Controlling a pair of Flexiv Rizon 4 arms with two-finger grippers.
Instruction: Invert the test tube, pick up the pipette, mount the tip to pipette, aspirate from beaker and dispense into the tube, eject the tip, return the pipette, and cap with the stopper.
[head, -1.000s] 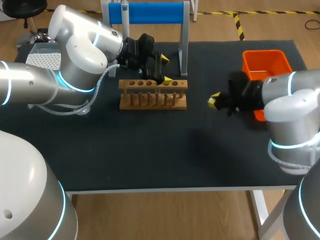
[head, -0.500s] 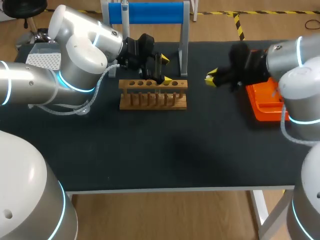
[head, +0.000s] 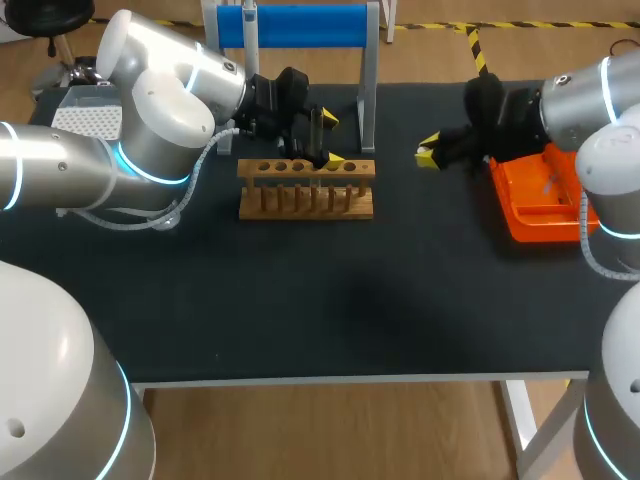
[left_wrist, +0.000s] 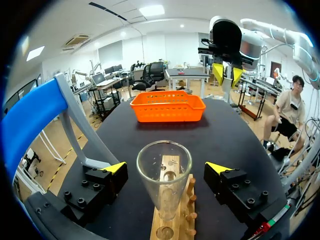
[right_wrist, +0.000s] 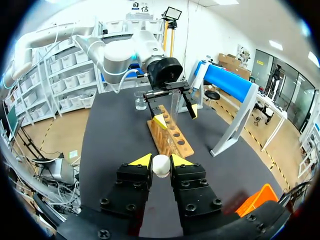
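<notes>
Left gripper (left_wrist: 165, 166): fingers spread, black blocks with yellow wedge tips. One tube (left_wrist: 164, 185) stands between them, clear glass, round open mouth up, a gap on each side so neither tip touches it. Its lower end sits in the rack (head: 305, 200) under the gripper. The rack is one piece of pale wood with a row of round holes on top and short pegs along one side.

Right gripper (right_wrist: 161, 159): fingers pressed in on one stopper (right_wrist: 161, 166), white, rounded and smooth, pinched from both sides at the tips.

One basket (left_wrist: 167, 106), orange plastic with slotted walls, lies just beside the right gripper and well ahead of the left.

One beaker (right_wrist: 140, 100), clear glass, stands past the rack, far ahead of the right gripper.

Table (head: 300, 300): matte black top.
</notes>
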